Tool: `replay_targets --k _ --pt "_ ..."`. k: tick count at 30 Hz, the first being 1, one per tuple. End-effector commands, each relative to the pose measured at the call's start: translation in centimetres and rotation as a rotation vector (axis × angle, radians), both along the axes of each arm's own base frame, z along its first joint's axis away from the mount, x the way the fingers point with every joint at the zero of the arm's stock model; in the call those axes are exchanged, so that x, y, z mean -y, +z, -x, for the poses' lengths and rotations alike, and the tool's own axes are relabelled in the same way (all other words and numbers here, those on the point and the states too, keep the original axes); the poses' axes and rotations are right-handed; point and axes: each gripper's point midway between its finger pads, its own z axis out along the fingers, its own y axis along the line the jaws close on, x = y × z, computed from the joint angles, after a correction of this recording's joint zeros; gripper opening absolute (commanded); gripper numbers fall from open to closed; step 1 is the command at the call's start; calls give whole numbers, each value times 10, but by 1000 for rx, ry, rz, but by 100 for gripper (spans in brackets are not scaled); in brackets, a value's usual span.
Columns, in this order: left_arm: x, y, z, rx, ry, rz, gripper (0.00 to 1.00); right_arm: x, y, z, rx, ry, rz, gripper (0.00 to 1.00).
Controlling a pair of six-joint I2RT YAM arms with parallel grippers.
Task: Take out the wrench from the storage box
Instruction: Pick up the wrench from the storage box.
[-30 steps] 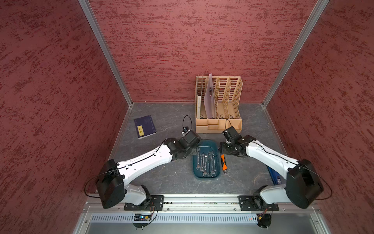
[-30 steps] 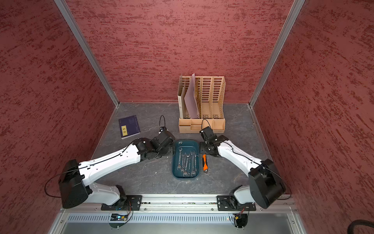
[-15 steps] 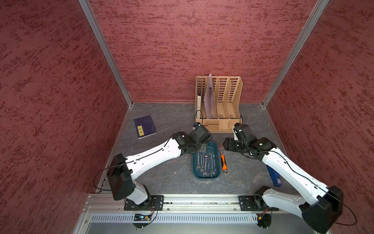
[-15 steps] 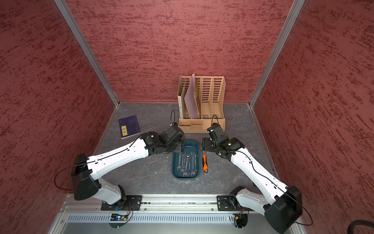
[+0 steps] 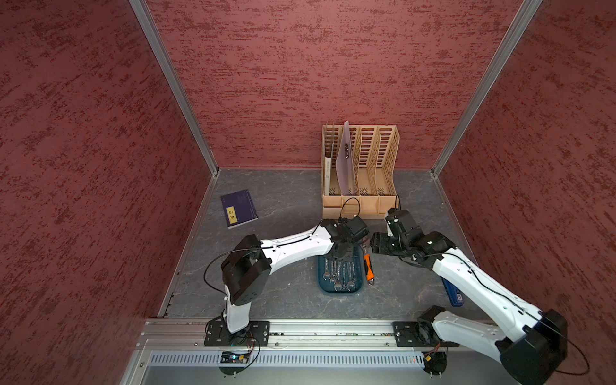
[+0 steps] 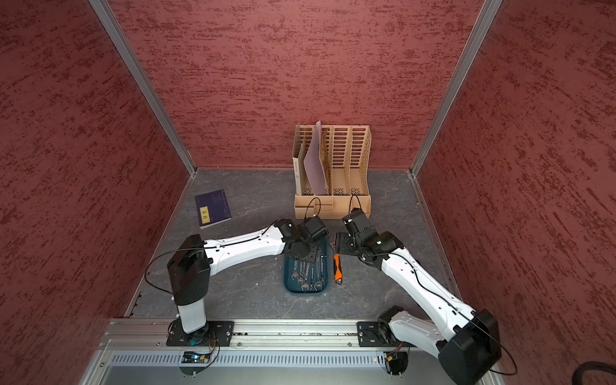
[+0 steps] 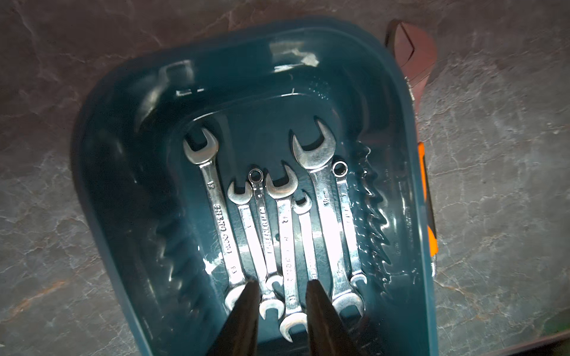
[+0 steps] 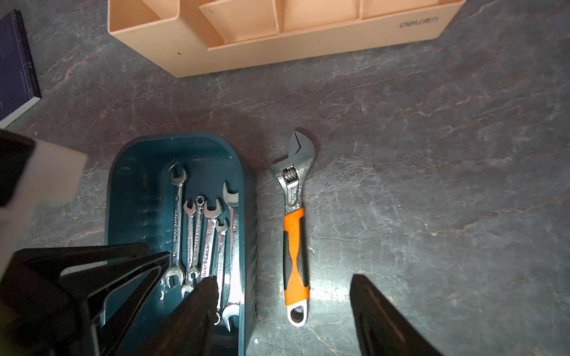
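Wrenches [image 7: 266,228] lie in the box [image 7: 123,191]; left gripper [image 7: 280,286] lowers toward them, jaws narrow, not yet gripping; right gripper [image 8: 282,288] spreads wide.

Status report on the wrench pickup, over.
Left gripper above shallow dark teal plastic tray, jaws over silver steel wrenches, nothing gripped yet. Right gripper open, empty. Orange-handled adjustable wrench beside tray, outside it.

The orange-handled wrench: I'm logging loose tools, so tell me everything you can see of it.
The wrench is an adjustable one: grey steel head with a worm screw, orange-and-black grip, steel hang loop. It lies flat on the table, parallel to the box but apart from it, head toward the organizer.
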Motion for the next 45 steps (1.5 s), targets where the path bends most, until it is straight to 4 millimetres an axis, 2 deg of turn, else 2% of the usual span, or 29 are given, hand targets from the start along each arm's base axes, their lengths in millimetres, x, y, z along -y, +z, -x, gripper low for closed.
replay_targets --k 1,8,21,37,45 --pt "4 -7 1 -35 -4 -12 28 8 -2 -3 20 -22 25 73" --pt "7 -28 1 -77 -6 -29 25 10 -5 -2 18 -26 36 73" --pt "9 -53 4 -123 -9 -49 21 17 -9 -1 12 -40 56 74" --pt "33 -54 11 -131 -47 -9 20 21 -15 0 -1 -49 66 75" --pt "25 -72 12 -161 -15 -56 20 24 -16 0 -2 -52 70 75"
